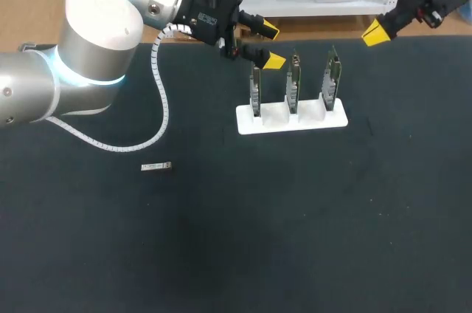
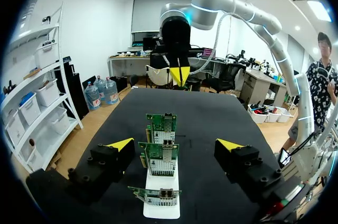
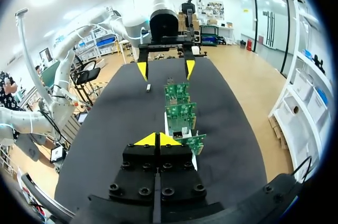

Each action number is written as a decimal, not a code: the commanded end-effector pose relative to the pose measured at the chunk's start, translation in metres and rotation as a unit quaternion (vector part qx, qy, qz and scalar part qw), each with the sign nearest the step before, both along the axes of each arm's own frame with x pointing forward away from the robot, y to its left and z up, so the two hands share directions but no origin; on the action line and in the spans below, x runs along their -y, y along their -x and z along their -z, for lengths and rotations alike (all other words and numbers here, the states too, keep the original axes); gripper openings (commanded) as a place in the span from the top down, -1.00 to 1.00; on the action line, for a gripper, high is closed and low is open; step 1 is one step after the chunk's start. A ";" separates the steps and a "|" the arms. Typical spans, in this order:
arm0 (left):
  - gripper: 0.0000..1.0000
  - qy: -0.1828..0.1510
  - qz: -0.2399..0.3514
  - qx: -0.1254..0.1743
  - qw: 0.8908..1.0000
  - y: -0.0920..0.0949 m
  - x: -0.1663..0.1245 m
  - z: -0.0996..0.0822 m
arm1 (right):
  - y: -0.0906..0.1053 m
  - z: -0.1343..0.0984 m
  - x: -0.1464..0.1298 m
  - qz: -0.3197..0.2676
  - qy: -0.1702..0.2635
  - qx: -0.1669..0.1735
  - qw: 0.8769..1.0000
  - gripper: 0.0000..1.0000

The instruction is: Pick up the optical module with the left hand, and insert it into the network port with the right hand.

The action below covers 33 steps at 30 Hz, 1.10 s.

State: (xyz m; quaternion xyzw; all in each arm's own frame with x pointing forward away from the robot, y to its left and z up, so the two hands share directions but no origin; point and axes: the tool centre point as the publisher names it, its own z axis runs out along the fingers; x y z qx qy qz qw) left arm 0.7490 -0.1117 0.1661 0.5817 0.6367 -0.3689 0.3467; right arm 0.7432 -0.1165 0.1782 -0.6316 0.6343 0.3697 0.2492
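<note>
module [image 1: 156, 167]: small, lying flat on the black table [image 1: 295, 239], at 8 o'clock from the holder [image 1: 291, 119], apart from everything.
holder: white, with three cards [image 1: 293, 86] standing upright in it.
left gripper [image 1: 271, 46]: jaws wide open and empty, near the top of the leftmost card; the module is at 7 o'clock from it, well apart.
right gripper [image 1: 375, 32]: jaws closed on nothing, at 1 o'clock from the holder.
step: left pick, not begun.
doing it well: swing clear of the cards, turn the fingers to straddle the module's narrow sides, descend straight, and grip near one end so the other stays free for the right gripper.
</note>
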 end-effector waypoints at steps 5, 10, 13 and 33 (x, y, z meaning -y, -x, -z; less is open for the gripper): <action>-1.00 -0.003 0.001 -0.001 1.000 -0.002 0.001 -0.001 | -0.010 0.008 0.000 -0.013 -0.002 -0.013 1.000 1.00; -1.00 -0.003 0.001 -0.001 1.000 -0.002 0.001 -0.001 | -0.013 0.011 0.000 -0.015 -0.007 -0.018 1.000 1.00; -1.00 -0.003 0.001 -0.001 1.000 -0.002 0.001 -0.001 | -0.015 0.012 0.000 -0.013 -0.013 -0.020 1.000 1.00; -1.00 -0.003 0.001 -0.001 1.000 -0.002 0.001 -0.001 | -0.017 0.015 -0.005 -0.003 -0.004 -0.005 1.000 -1.00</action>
